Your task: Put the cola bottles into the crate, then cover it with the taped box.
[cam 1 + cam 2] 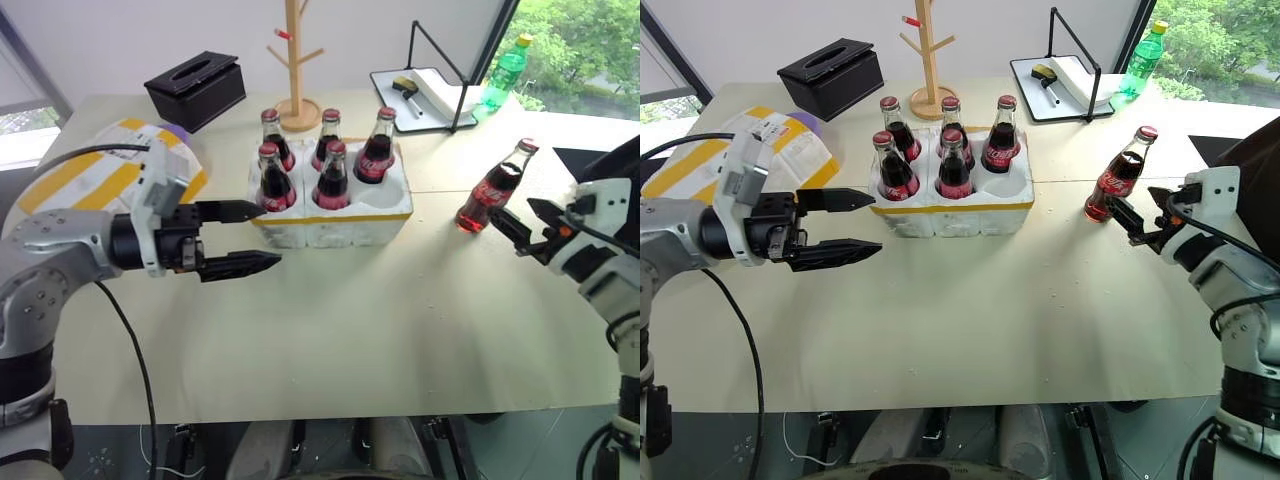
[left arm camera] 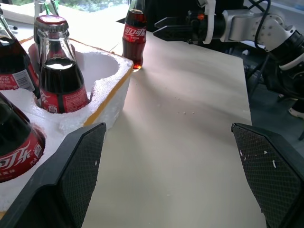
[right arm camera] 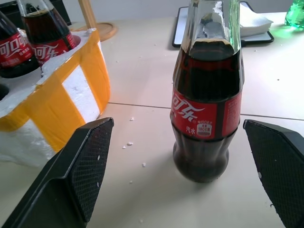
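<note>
Head views: five cola bottles (image 1: 330, 165) are standing in the wells of the crate (image 1: 345, 222), which is sitting near the middle of the desk (image 1: 380, 330); one front well on the right side is showing empty. The sixth bottle (image 1: 492, 190) is standing upright on the desk near its right edge, well apart from the crate. The taped box (image 1: 700, 160) is lying near the left edge, not yet on the crate. Judgement: loading is five of six done; the last bottle and the cover are remaining.

Left wrist view: the left gripper (image 2: 171, 175) is hovering with fingers (image 2: 71, 166) released and holding nothing, just beside the crate's front wall.

Right wrist view: the right gripper (image 3: 185, 175) is facing the lone bottle, fingers (image 3: 80, 166) spread wide on either side of it and touching nothing. Judgement: a grasp of this bottle is looking likely next.
</note>
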